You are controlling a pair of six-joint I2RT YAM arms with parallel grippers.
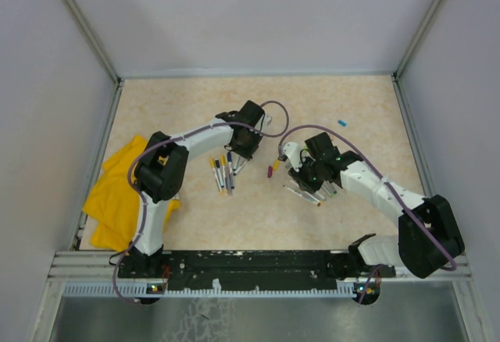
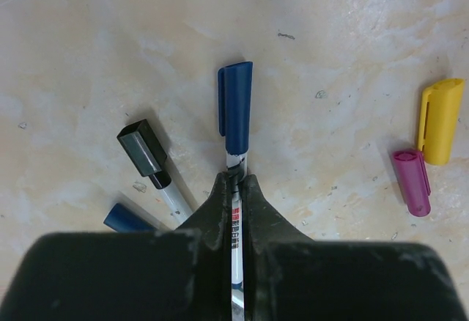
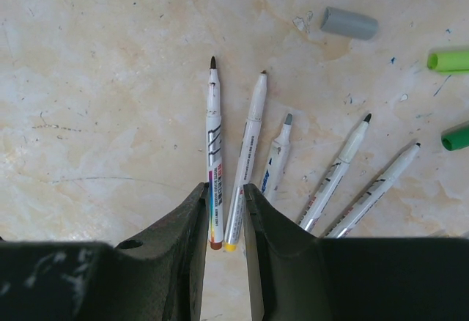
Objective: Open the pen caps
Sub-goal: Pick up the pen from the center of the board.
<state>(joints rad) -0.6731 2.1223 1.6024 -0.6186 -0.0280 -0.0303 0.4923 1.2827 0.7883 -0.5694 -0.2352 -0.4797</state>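
Beige marbled tabletop (image 1: 351, 108) in view. A slim white pen barrel (image 2: 236, 222) is pinched tight by the left gripper (image 2: 234, 183), and its dark blue plastic cap (image 2: 235, 108) is carried straight ahead of the fingertips, in line with the barrel. The right gripper (image 3: 223, 189), jaws narrowly parted and nothing held, is poised nearby over uncapped white pens (image 3: 253, 130). A pull along that axis is judged necessary.
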